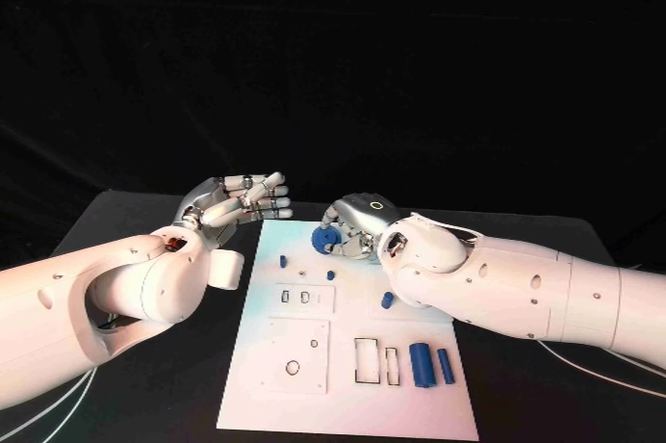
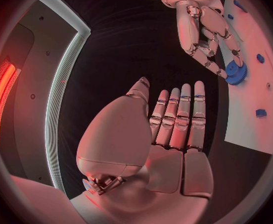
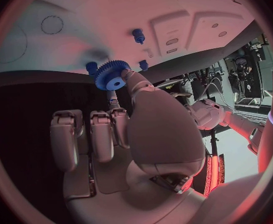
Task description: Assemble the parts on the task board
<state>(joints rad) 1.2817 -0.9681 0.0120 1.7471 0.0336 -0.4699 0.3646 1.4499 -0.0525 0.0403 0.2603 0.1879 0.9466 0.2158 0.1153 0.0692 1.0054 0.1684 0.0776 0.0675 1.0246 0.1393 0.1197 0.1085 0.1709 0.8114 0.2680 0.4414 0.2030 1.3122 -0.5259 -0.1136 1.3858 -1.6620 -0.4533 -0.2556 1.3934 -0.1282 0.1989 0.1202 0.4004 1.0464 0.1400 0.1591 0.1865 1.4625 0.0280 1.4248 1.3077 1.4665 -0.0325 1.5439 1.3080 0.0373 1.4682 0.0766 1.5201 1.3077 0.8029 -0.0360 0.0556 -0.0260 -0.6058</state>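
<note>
The small blue toothed gear wheel with a round hole in its middle (image 3: 113, 75) is at the far end of the flat white task board (image 1: 347, 404), near its far edge; the right hand (image 1: 364, 221) pinches it between the thumb and a finger, as the right wrist view shows plainly, while the other fingers (image 3: 89, 134) are curled in toward the palm. I cannot tell whether the gear already sits on a peg or is only held just above the board; a small blue stub (image 3: 91, 66) shows just beside it.

By my judgement the task is in an early or middle stage; several parts are not yet placed. Two blue cylinders (image 1: 422, 365) lie side by side at the near right of the board, beside an open rectangular slot (it looks unfilled); small blue pieces (image 1: 283, 261) stand or lie further up the board, and the oval and round openings at the near left also look unfilled.

The gear looks rigid, with fine even teeth around its rim.

The left hand (image 1: 239, 204) is beside the board's far left corner, above the black counter (image 1: 125, 221); it holds nothing, its fingers (image 2: 183, 117) straight and close together, the palm open.
</note>
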